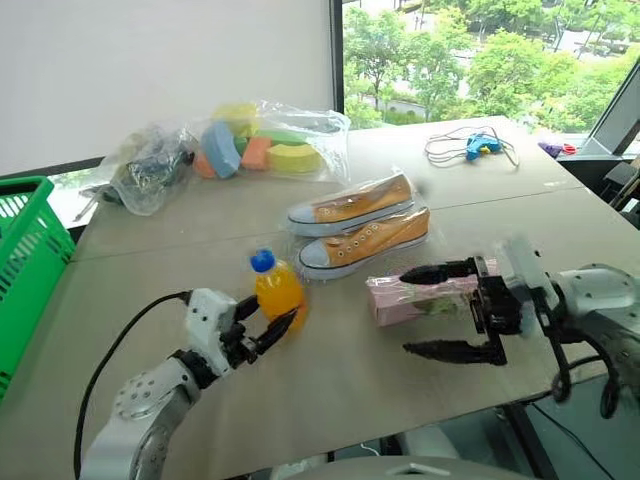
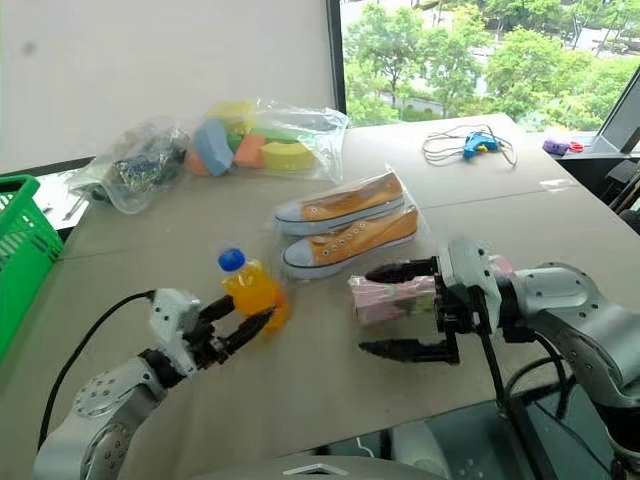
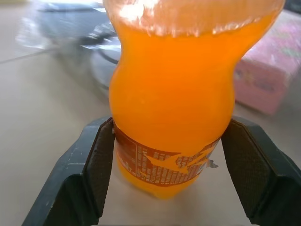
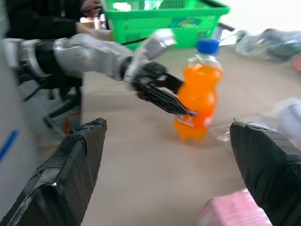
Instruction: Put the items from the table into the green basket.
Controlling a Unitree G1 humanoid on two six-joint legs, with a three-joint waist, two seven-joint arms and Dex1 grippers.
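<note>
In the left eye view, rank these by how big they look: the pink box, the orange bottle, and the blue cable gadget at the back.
1. Pink box
2. Bottle, close in size to the box
3. Blue gadget, though it lies farthest away, so it may only look smallest

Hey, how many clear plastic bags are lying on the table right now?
2. The bag of colourful foam pieces lies at the table's far side; the bag of dark bits lies beside it, nearer the green basket. None looks hidden.

2 head eyes down over the table (image 1: 330, 390); 2 wrist views (close) sharing the bottle (image 3: 171, 108).
</note>
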